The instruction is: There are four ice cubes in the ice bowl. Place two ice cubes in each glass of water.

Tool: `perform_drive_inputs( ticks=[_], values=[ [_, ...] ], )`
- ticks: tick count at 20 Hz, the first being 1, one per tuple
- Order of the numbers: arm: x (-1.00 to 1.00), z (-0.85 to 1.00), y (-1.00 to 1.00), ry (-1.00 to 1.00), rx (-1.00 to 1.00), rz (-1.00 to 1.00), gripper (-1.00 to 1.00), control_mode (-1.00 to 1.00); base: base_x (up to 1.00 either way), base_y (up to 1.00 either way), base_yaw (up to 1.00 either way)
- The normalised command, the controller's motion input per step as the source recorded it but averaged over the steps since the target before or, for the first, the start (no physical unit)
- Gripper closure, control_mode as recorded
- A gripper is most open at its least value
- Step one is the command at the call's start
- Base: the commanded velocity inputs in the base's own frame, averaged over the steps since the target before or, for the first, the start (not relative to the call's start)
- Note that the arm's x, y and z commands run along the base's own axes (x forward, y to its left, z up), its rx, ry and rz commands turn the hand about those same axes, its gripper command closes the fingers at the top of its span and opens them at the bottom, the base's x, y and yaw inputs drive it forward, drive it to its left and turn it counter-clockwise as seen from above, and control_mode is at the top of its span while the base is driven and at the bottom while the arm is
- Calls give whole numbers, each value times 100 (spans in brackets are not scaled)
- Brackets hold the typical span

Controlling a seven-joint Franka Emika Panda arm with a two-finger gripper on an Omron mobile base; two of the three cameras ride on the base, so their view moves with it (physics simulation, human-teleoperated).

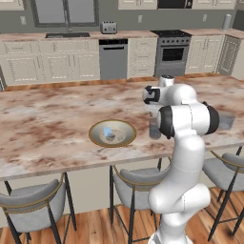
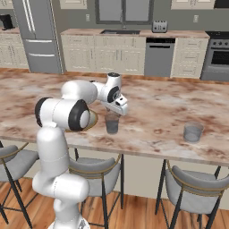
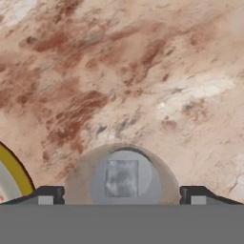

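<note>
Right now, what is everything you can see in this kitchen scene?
Ice bowl: one, golden-tan rim, on the marble counter.
Ice cubes in bowl: pale blue; count unclear.
Near glass: one, grey, right below the hand; a pale cube lies inside.
Far glass: one, grey, farther along the counter.
Counter: one, brown-white marble.
Stools: grey seats, tucked under the counter.
Dishwasher, oven, toaster, fridge: one each, back wall.
Hand: one, fingers spread wide, holding nothing.
</note>
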Motion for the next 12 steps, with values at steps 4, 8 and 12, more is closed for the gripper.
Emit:
perform_drive_inputs(
  ticks=[4, 8, 12],
  values=[
    [10, 1, 0, 0, 0, 0, -100, -100, 0, 0, 0],
    [-13, 21, 9, 0, 0, 0, -100, -100, 0, 0, 0],
    [-44, 14, 34, 0, 0, 1, -100, -100, 0, 0, 0]
  ],
)
